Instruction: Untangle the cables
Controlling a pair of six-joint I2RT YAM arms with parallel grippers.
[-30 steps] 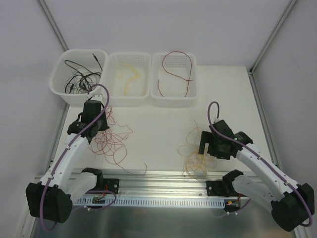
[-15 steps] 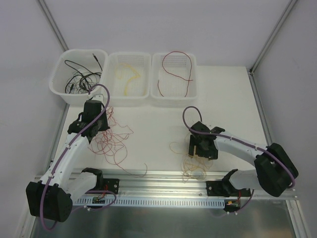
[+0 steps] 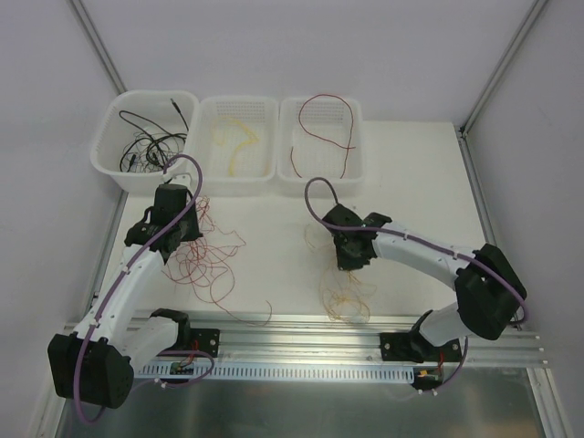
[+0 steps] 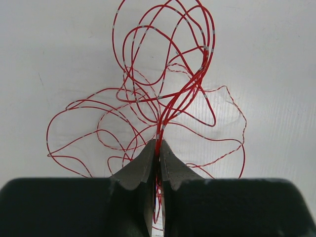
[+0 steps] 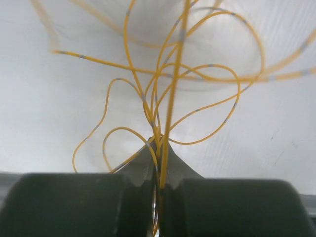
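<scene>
Left wrist view gives me the left hand [image 4: 158, 147] pinched shut on a bundle of red cables [image 4: 165, 94]. Several strands run together into the jaws while the loose loops fan out over the table [image 4: 276, 59]. On the right wrist view the right hand [image 5: 159, 144] is likewise clamped on yellow cables [image 5: 170, 84], with a few strands caught at the tips.

From above, the red heap lies at the left of the table, just below the baskets [image 3: 239, 185]. The yellow heap lies nearer the front edge, right of the middle, and the two colours are well apart.

I judge the step in hand is drawing the yellow bunch free of its heap. To do it well I'd lift slowly and straight, pulling away from the heap rather than across it. I'd also watch for loops that tighten instead of sliding. With several strands in each grip a knot may cinch. If it does, I'd let go and take a single strand.
</scene>
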